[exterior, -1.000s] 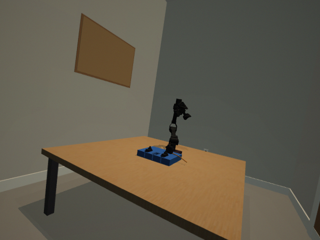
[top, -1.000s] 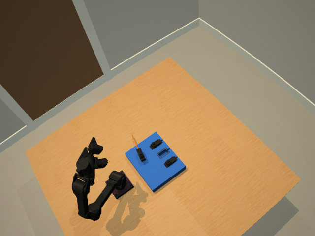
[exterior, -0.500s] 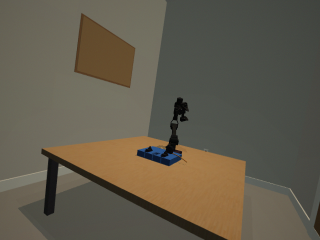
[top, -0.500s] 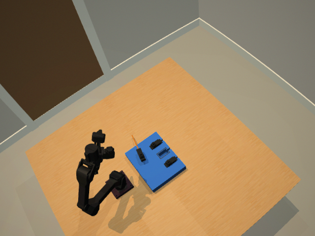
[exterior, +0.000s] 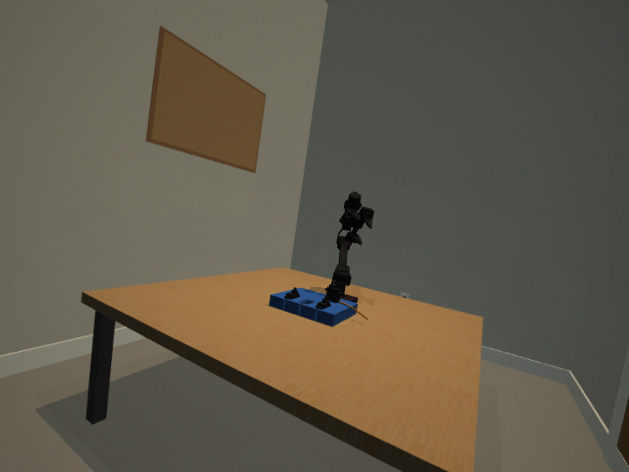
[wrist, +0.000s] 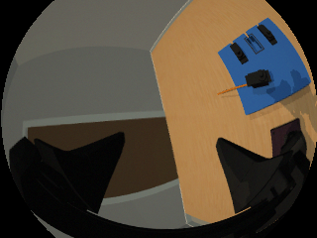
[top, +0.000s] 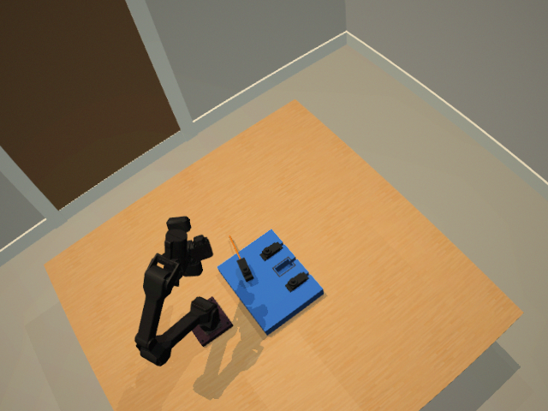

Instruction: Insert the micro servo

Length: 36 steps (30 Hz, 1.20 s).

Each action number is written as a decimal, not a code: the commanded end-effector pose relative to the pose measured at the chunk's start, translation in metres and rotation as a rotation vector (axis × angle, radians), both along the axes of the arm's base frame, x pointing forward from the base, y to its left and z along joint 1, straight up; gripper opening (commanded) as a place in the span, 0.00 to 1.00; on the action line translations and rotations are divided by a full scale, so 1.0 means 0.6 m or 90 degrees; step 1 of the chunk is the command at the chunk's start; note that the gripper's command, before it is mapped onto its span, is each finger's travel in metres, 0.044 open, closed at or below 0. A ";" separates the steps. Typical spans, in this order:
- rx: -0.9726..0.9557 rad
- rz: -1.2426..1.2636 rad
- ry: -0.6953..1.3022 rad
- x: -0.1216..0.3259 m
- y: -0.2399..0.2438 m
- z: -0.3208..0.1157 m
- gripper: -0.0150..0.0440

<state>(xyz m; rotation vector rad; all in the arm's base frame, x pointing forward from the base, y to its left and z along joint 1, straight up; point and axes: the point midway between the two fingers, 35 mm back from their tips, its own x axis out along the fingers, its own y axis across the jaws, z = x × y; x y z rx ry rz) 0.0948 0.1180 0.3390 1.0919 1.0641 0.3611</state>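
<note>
Because the gripper [wrist: 172, 141] hangs wide open and holds nothing, well apart from the blue deck [top: 274, 309] [exterior: 324, 317] [wrist: 253, 101], the loose servo [top: 244, 269] [wrist: 258, 78] lies untouched atop that deck. Approaching from a skewed wrist angle, 1 finger could snag the orange cable [top: 233, 246] [exterior: 354, 309] [wrist: 231, 90] overhanging the deck's edge, twisting the servo before it reaches the pocket [top: 283, 266] [exterior: 307, 301] [wrist: 255, 44].

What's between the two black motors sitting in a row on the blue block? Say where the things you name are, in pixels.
An empty pocket [top: 283, 266] [wrist: 255, 44] sits between the two motors [top: 271, 250] [wrist: 239, 53], with its outline showing in the top and wrist views.
</note>
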 end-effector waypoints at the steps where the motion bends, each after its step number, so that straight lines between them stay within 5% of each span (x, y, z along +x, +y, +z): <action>1: -0.066 0.024 -0.026 0.020 0.001 -0.019 1.00; 36: -0.560 0.473 -0.205 0.141 -0.006 -0.170 1.00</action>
